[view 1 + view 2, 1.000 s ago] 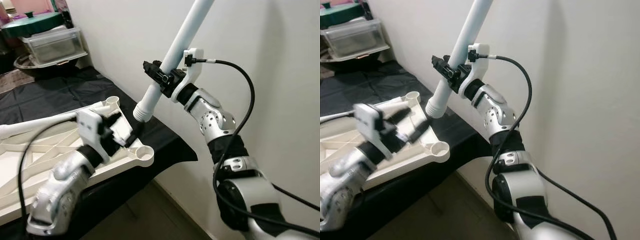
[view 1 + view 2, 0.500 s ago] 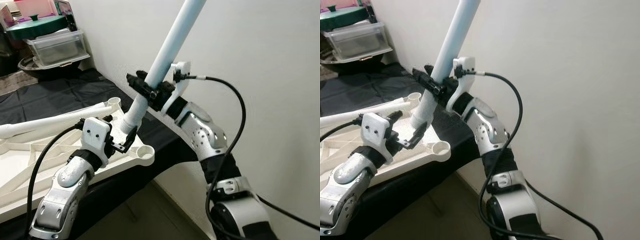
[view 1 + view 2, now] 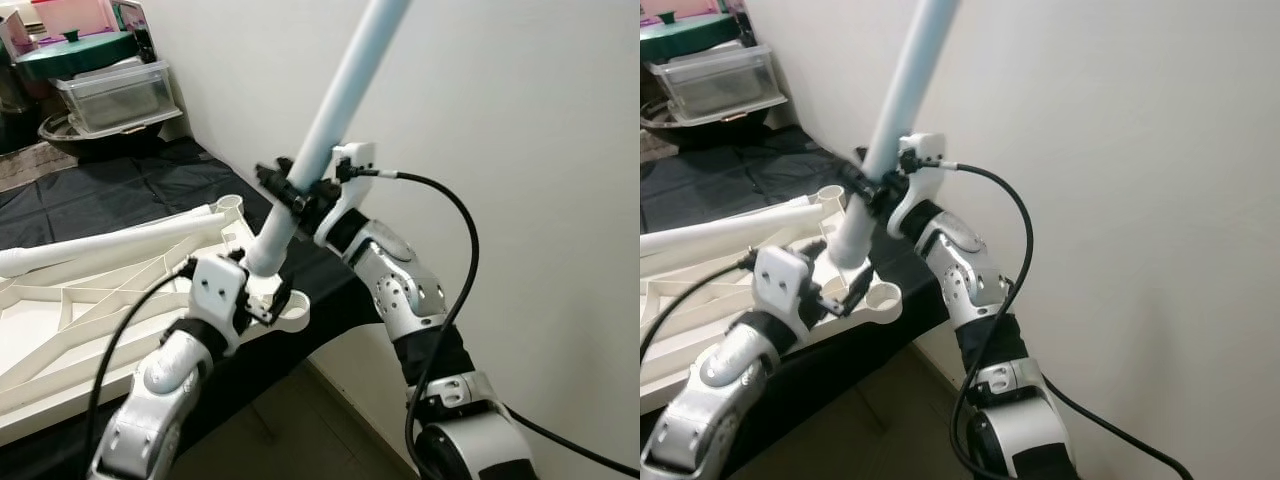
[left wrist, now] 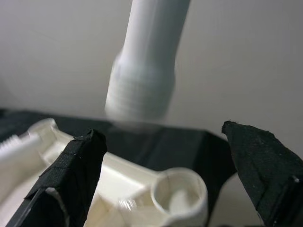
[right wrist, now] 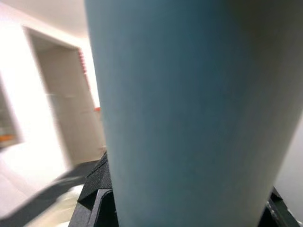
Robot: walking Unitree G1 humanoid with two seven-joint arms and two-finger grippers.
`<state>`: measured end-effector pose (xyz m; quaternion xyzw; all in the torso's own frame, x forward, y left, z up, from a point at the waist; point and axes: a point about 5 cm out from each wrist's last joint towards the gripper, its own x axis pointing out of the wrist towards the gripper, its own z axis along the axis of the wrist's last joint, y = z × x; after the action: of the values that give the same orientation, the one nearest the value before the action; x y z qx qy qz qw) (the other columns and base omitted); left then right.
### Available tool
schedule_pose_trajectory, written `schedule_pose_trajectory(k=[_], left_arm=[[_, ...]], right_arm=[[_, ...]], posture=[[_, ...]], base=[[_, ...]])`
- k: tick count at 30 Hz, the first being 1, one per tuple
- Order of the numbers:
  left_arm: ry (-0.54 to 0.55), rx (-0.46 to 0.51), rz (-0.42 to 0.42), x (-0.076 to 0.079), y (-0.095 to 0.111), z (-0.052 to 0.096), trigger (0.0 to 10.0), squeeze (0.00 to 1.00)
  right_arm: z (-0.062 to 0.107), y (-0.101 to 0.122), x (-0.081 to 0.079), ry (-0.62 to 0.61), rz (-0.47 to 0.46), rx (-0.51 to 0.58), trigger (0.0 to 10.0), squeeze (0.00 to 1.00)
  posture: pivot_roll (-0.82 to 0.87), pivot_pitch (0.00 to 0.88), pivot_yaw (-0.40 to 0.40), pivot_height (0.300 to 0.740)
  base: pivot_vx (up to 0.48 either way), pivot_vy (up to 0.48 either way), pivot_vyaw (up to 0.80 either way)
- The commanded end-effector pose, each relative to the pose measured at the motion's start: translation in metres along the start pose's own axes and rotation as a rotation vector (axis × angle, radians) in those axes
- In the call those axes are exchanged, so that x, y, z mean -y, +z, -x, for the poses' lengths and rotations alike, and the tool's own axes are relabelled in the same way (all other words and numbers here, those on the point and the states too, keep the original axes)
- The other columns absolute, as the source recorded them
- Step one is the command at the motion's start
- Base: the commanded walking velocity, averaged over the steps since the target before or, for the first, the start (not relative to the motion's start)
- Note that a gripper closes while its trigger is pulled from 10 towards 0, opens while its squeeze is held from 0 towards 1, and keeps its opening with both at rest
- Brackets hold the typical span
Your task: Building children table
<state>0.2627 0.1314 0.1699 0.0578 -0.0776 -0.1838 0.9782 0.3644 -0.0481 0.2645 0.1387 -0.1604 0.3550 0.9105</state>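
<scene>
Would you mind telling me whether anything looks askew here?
Yes: the table leg held by the right gripper leans at a slant, its threaded end hovering above the corner socket, not yet seated.

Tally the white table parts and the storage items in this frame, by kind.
Table legs: 3, one in the right hand, two lying on the tabletop
Upturned tabletop: 1
Corner sockets: 2
Clear plastic bin: 1
Green lid: 1
Total: 8
</scene>
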Motion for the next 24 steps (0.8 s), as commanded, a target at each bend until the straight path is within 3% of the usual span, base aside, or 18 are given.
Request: schedule_pose_trajectory(k=[1, 2, 3, 6, 10, 12, 16, 20, 24], left_arm=[[0.015, -0.003, -0.022, 0.001, -0.001, 0.003, 10.0, 0.0], [0.029, -0.006, -0.015, 0.003, -0.003, 0.005, 10.0, 0.0], [0.029, -0.006, -0.015, 0.003, -0.003, 0.005, 10.0, 0.0], [0.078, -0.019, 0.005, 0.008, -0.008, 0.013, 10.0, 0.0], [0.083, -0.02, 0.011, 0.01, -0.009, 0.014, 10.0, 0.0], [0.105, -0.032, 0.034, 0.02, -0.012, 0.022, 10.0, 0.0], [0.113, -0.043, 0.053, 0.03, -0.013, 0.028, 10.0, 0.0], [0.122, -0.074, 0.104, 0.047, -0.015, 0.044, 10.0, 0.0], [0.133, -0.08, 0.111, 0.05, -0.015, 0.048, 10.0, 0.0]], right_arm=[[-0.003, 0.008, 0.001, -0.028, 0.069, 0.035, 10.0, 0.0], [0.0, 0.01, 0.006, -0.062, 0.125, 0.044, 10.0, 0.0], [0.0, 0.01, 0.006, -0.062, 0.125, 0.044, 10.0, 0.0], [0.008, 0.005, 0.016, -0.137, 0.292, 0.028, 10.0, 0.0], [0.01, 0.001, 0.018, -0.152, 0.317, 0.015, 10.0, 0.0], [0.014, -0.016, 0.017, -0.167, 0.354, -0.026, 10.0, 0.0], [0.013, -0.03, 0.015, -0.167, 0.377, -0.056, 10.0, 0.0], [0.013, -0.039, 0.006, -0.114, 0.322, -0.067, 10.0, 0.0], [0.017, -0.036, 0.008, -0.147, 0.282, -0.034, 10.0, 0.0]], posture=[[-0.05, 0.0, 0.012, 0.74], [-0.05, 0.0, 0.007, 0.74], [-0.05, 0.0, 0.007, 0.74], [-0.05, 0.0, 0.007, 0.74], [-0.05, 0.0, 0.007, 0.74], [-0.03, 0.01, 0.003, 0.74], [-0.03, 0.03, -0.001, 0.74], [-0.01, 0.077, -0.017, 0.74], [-0.01, 0.085, -0.015, 0.74]], base=[[0.0, 0.0, 0.0], [0.0, 0.0, 0.0], [0.0, 0.0, 0.0], [0.0, 0.0, 0.0], [0.0, 0.0, 0.0], [0.0, 0.0, 0.0], [0.0, 0.0, 0.0], [0.0, 0.0, 0.0], [0.0, 0.0, 0.2]])
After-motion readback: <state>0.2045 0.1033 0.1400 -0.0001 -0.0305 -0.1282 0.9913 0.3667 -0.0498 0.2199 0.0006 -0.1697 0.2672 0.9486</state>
